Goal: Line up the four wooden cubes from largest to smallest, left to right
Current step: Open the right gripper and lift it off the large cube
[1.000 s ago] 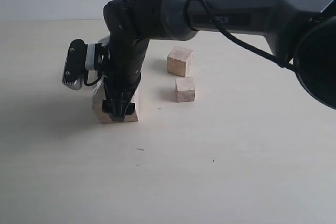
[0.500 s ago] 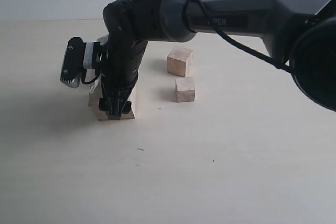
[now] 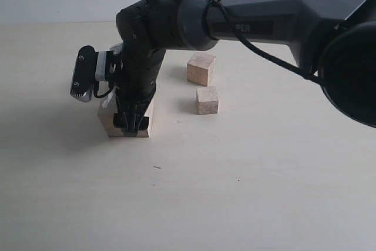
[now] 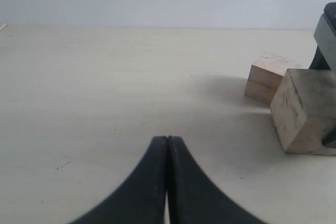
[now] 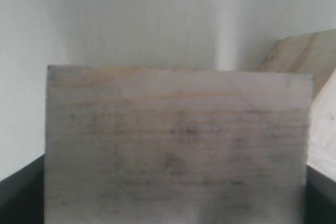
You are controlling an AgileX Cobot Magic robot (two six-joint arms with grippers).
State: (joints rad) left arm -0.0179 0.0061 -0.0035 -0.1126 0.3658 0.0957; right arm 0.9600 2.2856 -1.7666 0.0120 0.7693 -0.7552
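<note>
The right gripper [image 3: 132,126] clamped the largest pale beige wooden cube [image 3: 107,124], nine o'clock of the smaller cubes [image 3: 207,100]; best released flat, squared.

Biggest cube [image 3: 106,124]: pale beige wood w/ faint grain and grey smudges. It's front-left of the others, approx. level, clamped betw. fingers of right gripper [image 3: 131,126] and mostly hidden by arm.

Mid-size cube [image 3: 201,69]: back-right, well apart, upright, turned so a vertical edge faces cam.

Smaller cube [image 3: 207,100]: just in front of mid-size cube, not touching, squarer to cam.

4th cube: can't pick out in ext. view. In right wrist view another cube face [image 5: 296,56] shows close by biggest cube; can't tell which.
</note>
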